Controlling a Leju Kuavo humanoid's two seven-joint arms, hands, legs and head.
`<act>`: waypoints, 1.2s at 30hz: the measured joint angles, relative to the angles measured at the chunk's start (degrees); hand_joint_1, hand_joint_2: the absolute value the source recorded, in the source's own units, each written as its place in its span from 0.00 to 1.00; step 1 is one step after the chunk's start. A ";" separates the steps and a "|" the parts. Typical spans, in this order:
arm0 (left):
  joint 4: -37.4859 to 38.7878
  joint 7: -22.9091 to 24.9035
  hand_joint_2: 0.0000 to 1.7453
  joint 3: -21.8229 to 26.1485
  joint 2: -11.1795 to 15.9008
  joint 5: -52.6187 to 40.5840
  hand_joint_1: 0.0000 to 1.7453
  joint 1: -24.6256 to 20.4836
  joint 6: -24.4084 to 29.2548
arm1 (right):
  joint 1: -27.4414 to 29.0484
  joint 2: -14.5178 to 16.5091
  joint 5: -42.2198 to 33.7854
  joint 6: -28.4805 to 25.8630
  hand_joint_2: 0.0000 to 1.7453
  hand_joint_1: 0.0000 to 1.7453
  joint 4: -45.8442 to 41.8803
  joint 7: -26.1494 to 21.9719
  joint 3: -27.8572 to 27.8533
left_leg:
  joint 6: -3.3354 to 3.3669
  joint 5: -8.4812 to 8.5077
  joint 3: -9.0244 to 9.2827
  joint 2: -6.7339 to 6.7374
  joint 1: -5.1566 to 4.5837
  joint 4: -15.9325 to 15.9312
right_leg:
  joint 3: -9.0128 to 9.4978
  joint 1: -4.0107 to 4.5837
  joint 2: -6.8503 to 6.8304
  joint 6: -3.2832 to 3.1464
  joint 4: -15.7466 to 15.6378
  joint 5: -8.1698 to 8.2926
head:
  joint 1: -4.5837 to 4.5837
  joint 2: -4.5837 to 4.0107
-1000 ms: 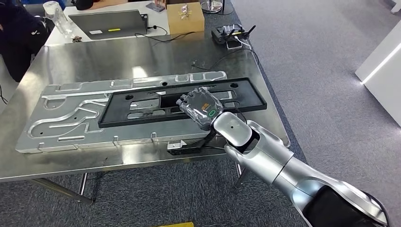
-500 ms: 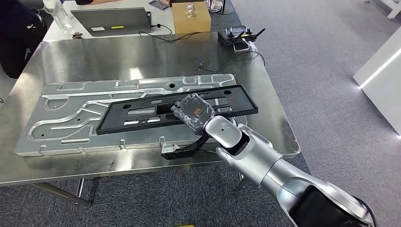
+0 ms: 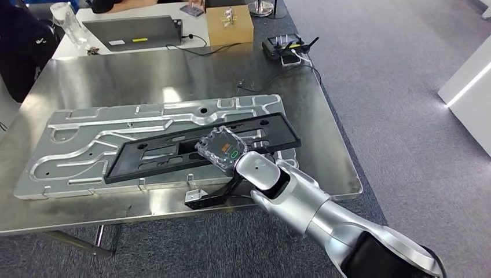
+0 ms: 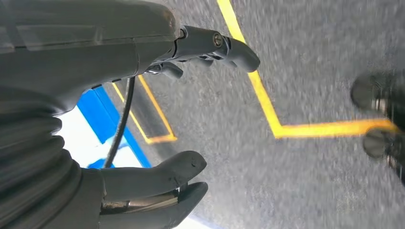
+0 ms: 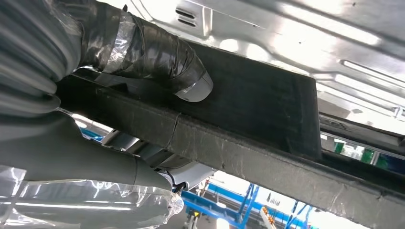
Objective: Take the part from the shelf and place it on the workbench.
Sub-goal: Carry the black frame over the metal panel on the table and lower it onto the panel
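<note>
The part is a long black frame (image 3: 150, 159) lying slantwise over a big machined aluminium plate (image 3: 87, 130) on the steel workbench (image 3: 324, 145). My right hand (image 3: 223, 149), wrapped in clear film, grips the frame near its middle. In the right wrist view its taped thumb (image 5: 181, 71) presses on the black frame (image 5: 258, 100) from beneath while the fingers lie over it. My left hand (image 4: 143, 43) hangs over the grey floor, fingers apart and holding nothing.
A black bracket (image 3: 205, 198) juts from my right wrist. Behind the bench are a laptop (image 3: 133, 26), a cardboard box (image 3: 230, 24), a remote controller (image 3: 286, 44) with cables and a plastic bottle (image 3: 69, 22). A person in dark clothes (image 3: 17, 46) sits far left.
My right hand has moved left and toward the near edge with the black frame, whose left end has swung nearer. The camera has shifted slightly too.
</note>
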 joint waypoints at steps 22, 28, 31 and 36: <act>0.00 -1.42 1.00 -0.44 1.15 -2.31 0.00 0.48 -0.81 | 2.66 1.16 -0.55 1.26 1.00 1.00 0.16 0.45 1.50 | 1.81 3.92 3.66 -0.54 -0.22 -7.46 | -4.92 0.33 0.33 0.99 7.50 -0.73 | 0.08 0.00; 0.00 -1.47 1.00 -0.44 1.43 -2.98 0.00 0.55 -0.80 | 2.57 1.52 -0.63 1.63 1.00 1.00 -0.61 0.64 1.50 | 0.20 2.79 4.19 -0.24 0.04 -7.27 | -1.72 0.53 0.25 -0.02 1.67 -0.11 | 0.10 0.00; 0.00 -1.50 1.00 -0.44 1.71 -3.35 0.00 0.59 -0.74 | 2.53 1.96 -0.74 2.07 1.00 1.00 -0.89 0.67 1.50 | -0.47 -1.38 -0.25 -0.04 0.12 1.62 | -0.41 0.23 0.05 -0.32 0.68 -0.29 | 0.08 0.00; 0.00 -2.02 1.00 -0.44 2.16 -4.13 0.00 0.69 -1.04 | 3.06 2.49 -0.81 2.81 1.00 1.00 -1.54 0.73 1.50 | -1.56 3.60 -1.57 0.14 0.70 -0.10 | 0.72 -0.05 0.10 0.25 1.68 -2.03 | 0.08 0.00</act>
